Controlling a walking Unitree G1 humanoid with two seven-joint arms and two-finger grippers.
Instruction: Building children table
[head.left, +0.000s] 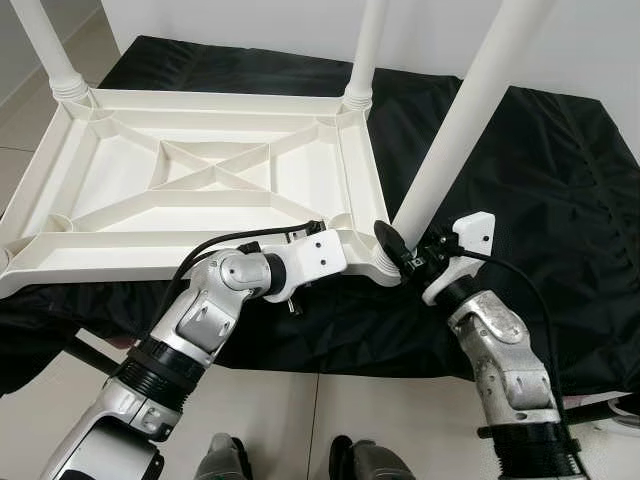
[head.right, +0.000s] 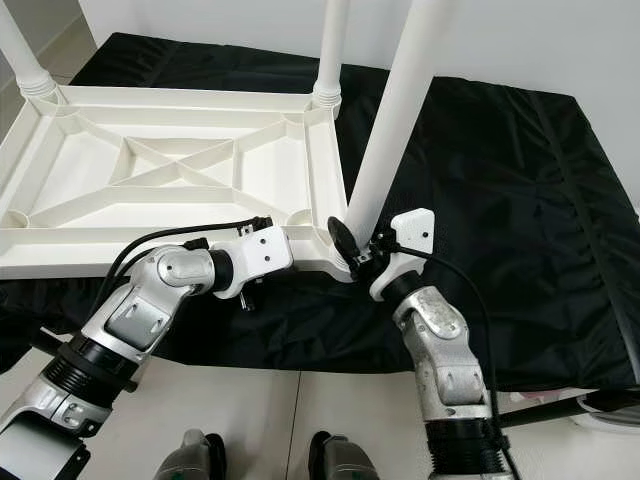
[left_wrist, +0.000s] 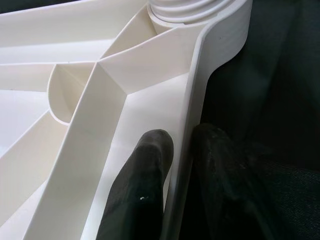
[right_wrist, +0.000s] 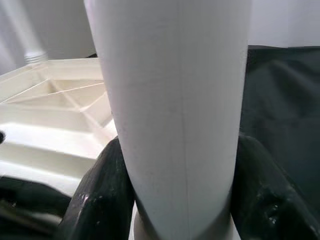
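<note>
Left gripper (left_wrist: 180, 170) pinches tabletop (head.left: 200, 180) rim — right gripper (right_wrist: 182, 200) clasps leg (head.left: 455, 130).

All three white legs (head.left: 470, 110) run past the top edge, tops unseen.

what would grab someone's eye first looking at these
The upside-down white table top, ribbed underside up, lies on a black cloth with white legs rising from its corners. At the near corner the right gripper is clamped around the base of one leg, while the left gripper pinches the table's rim beside it.
</note>
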